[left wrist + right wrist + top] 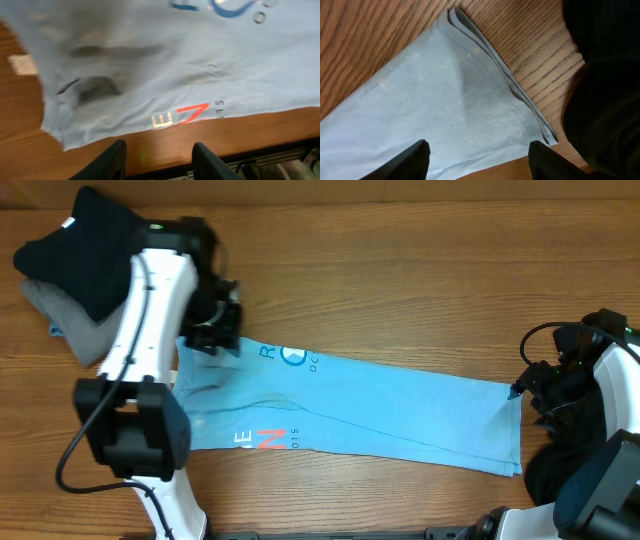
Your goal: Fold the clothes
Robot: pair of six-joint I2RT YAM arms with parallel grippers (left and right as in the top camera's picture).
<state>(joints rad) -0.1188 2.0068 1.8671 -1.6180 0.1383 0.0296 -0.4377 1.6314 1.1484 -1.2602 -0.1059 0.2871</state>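
We see the light blue T-shirt [350, 405] folded into a long strip across the middle of the bench [420, 260], running from 9 o'clock to 3 o'clock, print side up. The red-and-white letters are near its 8 o'clock corner. The left fingers [213, 338] hover over the strip's 10 o'clock corner, parted and holding nothing. The right fingers [520, 388] hang at the 3 o'clock end, spread wide over the stacked hem edges, also holding nothing. A black garment [85, 240] lies at the bench's 10 o'clock corner on top of a grey garment [70, 320]. Another dark cloth [560, 465] sits at 4 o'clock, just beside the strip's end.
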